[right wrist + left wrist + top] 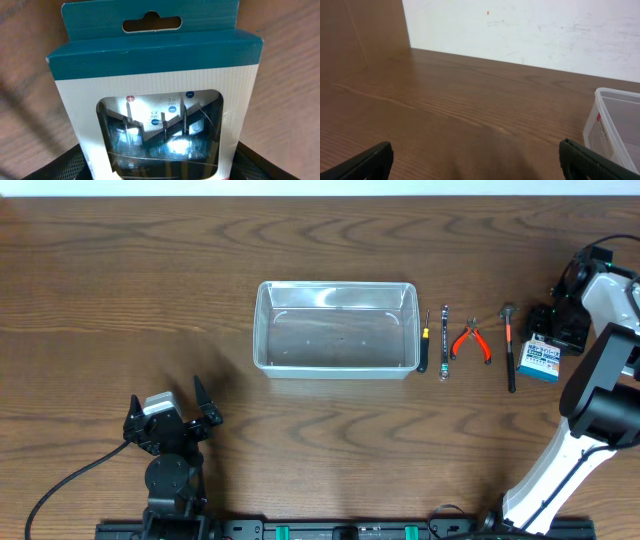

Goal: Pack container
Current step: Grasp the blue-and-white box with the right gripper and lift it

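The blue-and-white windowed cardboard box fills the frame, clamped in your right gripper. Keep it centred and squeeze gently.

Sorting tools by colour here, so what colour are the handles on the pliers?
Orange-red handles on the pliers, with a grey metal head; the overhead view shows them best.

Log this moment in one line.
left gripper: open | right gripper: clamped on box | container: empty | pliers, hammer: right of container
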### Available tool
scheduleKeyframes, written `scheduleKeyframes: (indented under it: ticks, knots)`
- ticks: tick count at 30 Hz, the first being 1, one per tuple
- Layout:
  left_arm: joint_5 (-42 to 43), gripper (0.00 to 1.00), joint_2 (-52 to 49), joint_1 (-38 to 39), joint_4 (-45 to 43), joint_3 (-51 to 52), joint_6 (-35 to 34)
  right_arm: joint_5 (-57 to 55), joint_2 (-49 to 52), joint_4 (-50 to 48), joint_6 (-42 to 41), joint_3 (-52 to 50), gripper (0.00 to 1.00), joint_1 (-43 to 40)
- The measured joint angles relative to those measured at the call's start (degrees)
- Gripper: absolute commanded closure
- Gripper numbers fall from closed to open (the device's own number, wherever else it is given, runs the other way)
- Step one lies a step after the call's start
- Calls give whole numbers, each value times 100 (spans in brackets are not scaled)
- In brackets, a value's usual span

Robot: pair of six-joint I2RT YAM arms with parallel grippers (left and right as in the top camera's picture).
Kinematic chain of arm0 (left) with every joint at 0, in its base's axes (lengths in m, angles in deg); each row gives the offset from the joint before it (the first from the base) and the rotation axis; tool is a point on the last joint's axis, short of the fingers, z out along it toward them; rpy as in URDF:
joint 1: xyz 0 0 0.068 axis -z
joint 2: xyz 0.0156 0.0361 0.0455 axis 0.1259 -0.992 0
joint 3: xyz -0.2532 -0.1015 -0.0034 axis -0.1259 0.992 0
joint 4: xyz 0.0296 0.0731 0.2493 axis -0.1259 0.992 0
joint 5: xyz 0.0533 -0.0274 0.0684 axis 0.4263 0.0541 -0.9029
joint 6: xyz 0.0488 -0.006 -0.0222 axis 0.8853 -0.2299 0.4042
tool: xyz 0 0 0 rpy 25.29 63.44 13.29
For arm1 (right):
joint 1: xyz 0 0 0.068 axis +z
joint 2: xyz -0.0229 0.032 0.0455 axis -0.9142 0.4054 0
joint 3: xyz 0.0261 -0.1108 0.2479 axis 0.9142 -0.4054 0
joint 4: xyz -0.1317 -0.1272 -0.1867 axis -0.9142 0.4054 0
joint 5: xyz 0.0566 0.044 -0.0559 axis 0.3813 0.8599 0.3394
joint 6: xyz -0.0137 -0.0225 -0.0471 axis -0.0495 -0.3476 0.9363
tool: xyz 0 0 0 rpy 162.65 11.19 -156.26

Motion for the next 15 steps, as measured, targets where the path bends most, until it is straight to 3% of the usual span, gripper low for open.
scheduleKeyframes:
  ticks: [6, 11, 15]
  knots:
    - [0, 2, 0, 0, 0, 0, 0, 702, -870, 345, -192, 551, 65, 120]
    - [0, 2, 0, 0, 0, 0, 0, 1082, -2374, 380, -452, 863, 67, 944]
    - [0, 2, 0, 0, 0, 0, 0, 1097, -3010, 404, -824, 955, 64, 2317]
